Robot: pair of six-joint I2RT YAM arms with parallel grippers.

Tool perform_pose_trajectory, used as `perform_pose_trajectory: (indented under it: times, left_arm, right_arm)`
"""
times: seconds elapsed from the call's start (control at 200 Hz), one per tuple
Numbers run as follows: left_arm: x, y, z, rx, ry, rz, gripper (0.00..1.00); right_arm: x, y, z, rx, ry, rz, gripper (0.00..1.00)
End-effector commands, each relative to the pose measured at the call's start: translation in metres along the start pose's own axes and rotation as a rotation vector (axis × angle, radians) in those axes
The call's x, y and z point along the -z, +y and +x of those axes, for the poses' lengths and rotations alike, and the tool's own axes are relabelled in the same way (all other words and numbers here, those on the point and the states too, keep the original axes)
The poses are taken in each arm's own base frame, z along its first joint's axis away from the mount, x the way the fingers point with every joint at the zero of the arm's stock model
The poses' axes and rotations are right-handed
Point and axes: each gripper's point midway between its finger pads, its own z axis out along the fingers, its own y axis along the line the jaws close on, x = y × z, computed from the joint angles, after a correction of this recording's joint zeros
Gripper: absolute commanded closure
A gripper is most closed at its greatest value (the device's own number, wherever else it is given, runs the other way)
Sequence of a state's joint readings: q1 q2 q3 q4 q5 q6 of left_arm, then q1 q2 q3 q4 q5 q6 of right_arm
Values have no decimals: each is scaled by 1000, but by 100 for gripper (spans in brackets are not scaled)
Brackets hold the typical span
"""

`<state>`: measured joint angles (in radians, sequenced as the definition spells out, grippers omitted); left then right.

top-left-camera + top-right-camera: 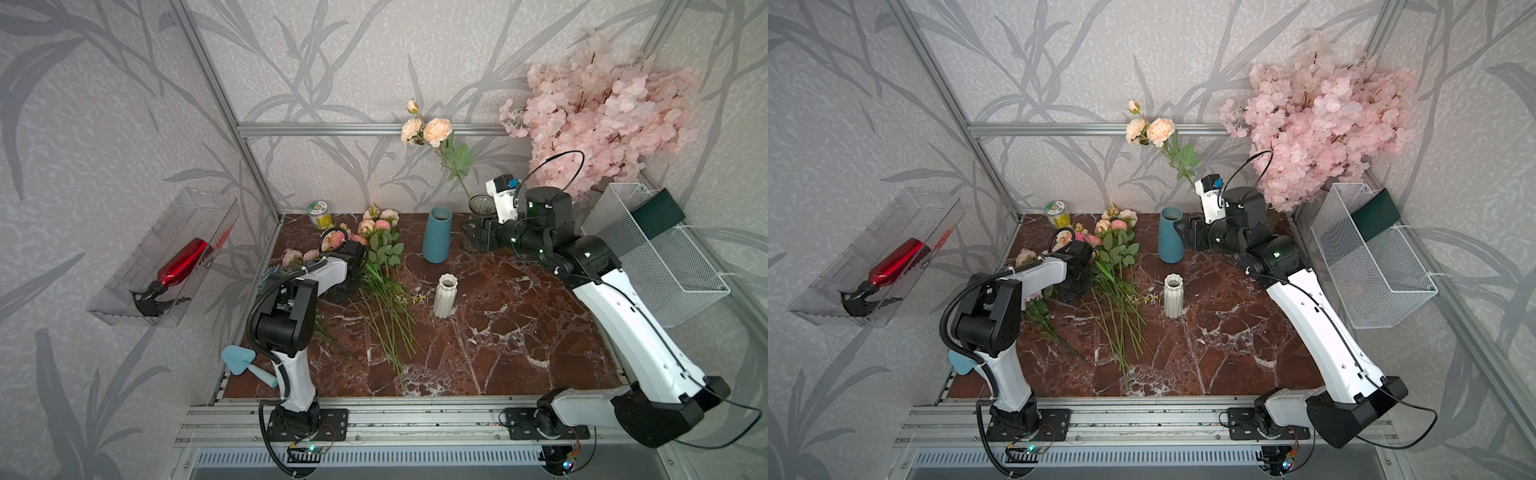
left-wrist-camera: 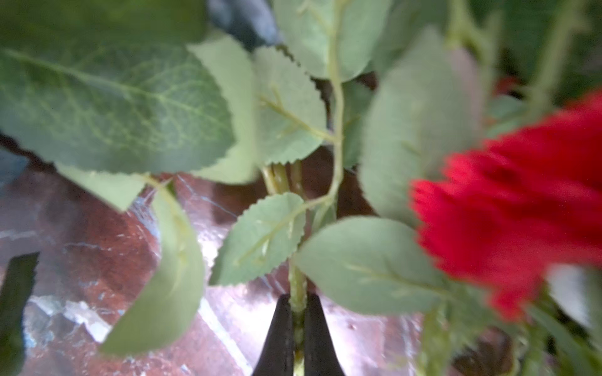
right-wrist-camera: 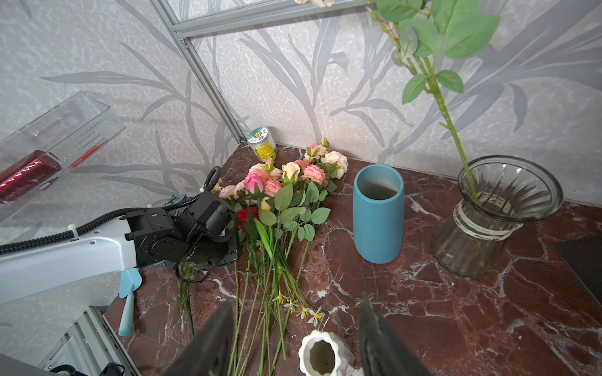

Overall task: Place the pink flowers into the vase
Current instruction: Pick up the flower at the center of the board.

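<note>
Left hand [image 2: 298, 306] pinches a stem; right hand [image 1: 467, 233] empty.
It is closed tight on one green stem of the pink flowers [image 1: 381, 225] lying at 11 o'clock on the worktop [image 1: 519, 332]; the right gapes open beside the glass vase [image 3: 469, 247] at 1 o'clock, one spray [image 1: 437, 129] inside.

Blue cylinder vase [image 1: 436, 235], white ribbed vase [image 1: 445, 296], red spray bottle [image 1: 183, 262] in clear tray [image 1: 124, 313], wire basket [image 1: 681, 282], blossom tree [image 1: 602, 112]

Left arm's bent over around 10 o'clock, left gripper [image 2: 298, 301] pinched tight on a green stem [image 2: 297, 281]. Right arm's stretched toward 1 o'clock, right gripper [image 3: 294, 304] fingers [image 3: 215, 332] spread apart.
</note>
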<state>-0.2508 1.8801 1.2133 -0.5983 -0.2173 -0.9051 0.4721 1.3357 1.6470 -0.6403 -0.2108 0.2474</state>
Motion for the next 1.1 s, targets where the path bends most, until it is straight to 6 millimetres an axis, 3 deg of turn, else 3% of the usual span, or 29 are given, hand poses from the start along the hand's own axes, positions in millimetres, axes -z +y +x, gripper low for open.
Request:
perform_pose_trajectory:
  times: [0.0,0.21,0.325,0.725,1.095]
  left_arm:
    - [35,-5,-19,-36,-140,4,100]
    - [97,6,-44,-110,-322,-72,100]
    - [120,10,-51,-139,-385,-73,100]
    - [157,15,-61,-158,-486,-5,100]
    - [203,21,-67,-186,-529,94,100]
  right_arm:
    - [2,7,-6,-5,-23,-39,39]
    - [2,12,-7,-10,-28,-70,39]
    - [2,14,-7,-11,-30,-82,39]
    - [-1,15,-6,-13,-24,-95,39]
    - [-17,21,2,-18,9,-134,39]
